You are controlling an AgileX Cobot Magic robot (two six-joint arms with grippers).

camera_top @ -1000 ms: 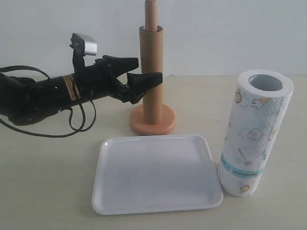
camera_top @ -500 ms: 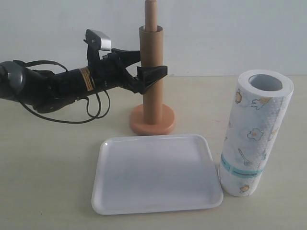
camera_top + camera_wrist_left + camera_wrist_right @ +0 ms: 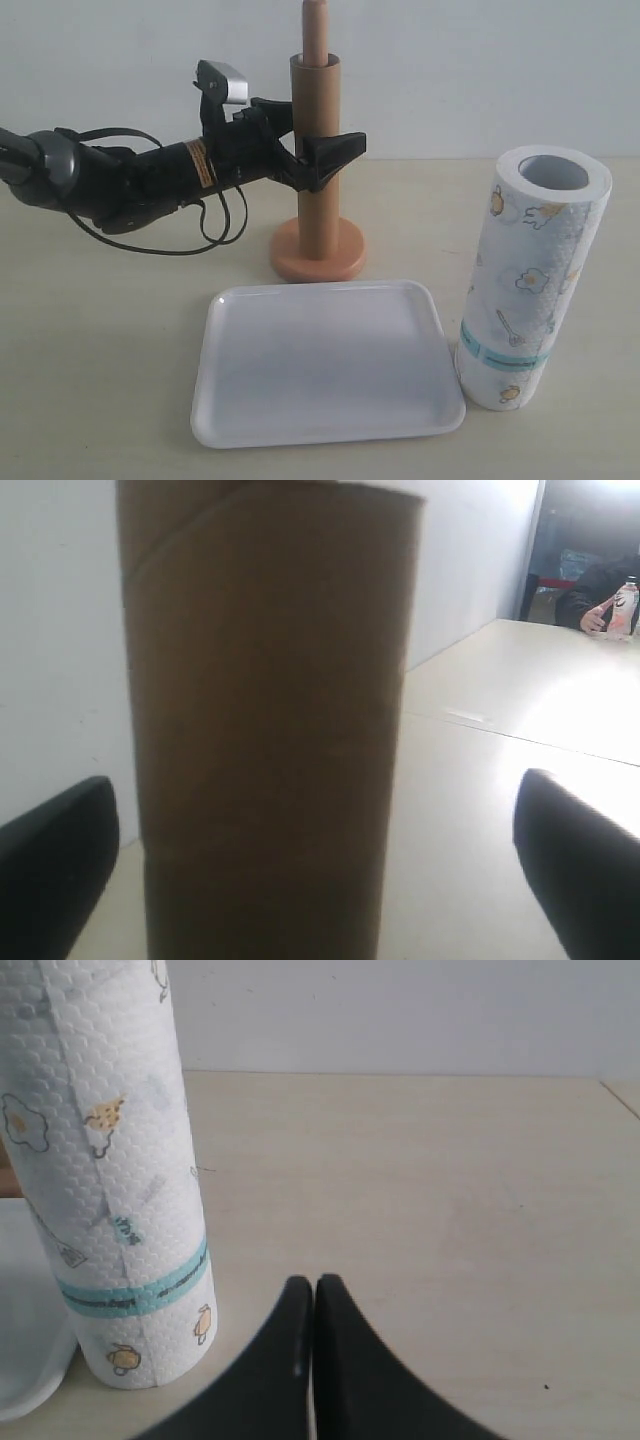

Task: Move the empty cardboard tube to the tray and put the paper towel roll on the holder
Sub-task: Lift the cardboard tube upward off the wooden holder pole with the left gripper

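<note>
1. The left gripper [image 3: 322, 130] reaches in from the left at mid-height of the empty cardboard tube [image 3: 318, 215]. Its fingers [image 3: 335, 152] are spread wide, one on each side of the tube. The left wrist view shows a clear gap between the tube [image 3: 265, 730] and each finger [image 3: 50, 880], so it grips nothing.
2. The tube stands upright, sleeved over the pole of the holder [image 3: 290, 262]. The pole's tip pokes out above the tube's top rim, and the round base sits on the pale table [image 3: 100, 380].
3. The tray [image 3: 325, 360] lies flat just in front of the holder's base, with nothing on it.
4. The paper towel roll [image 3: 530, 280] stands on end at the tray's right edge, teal band low, hollow core facing up.
5. The right gripper [image 3: 314, 1360] shows only in its wrist view. Its fingers are pressed together on nothing, near the roll [image 3: 120, 1180] but not touching it.
</note>
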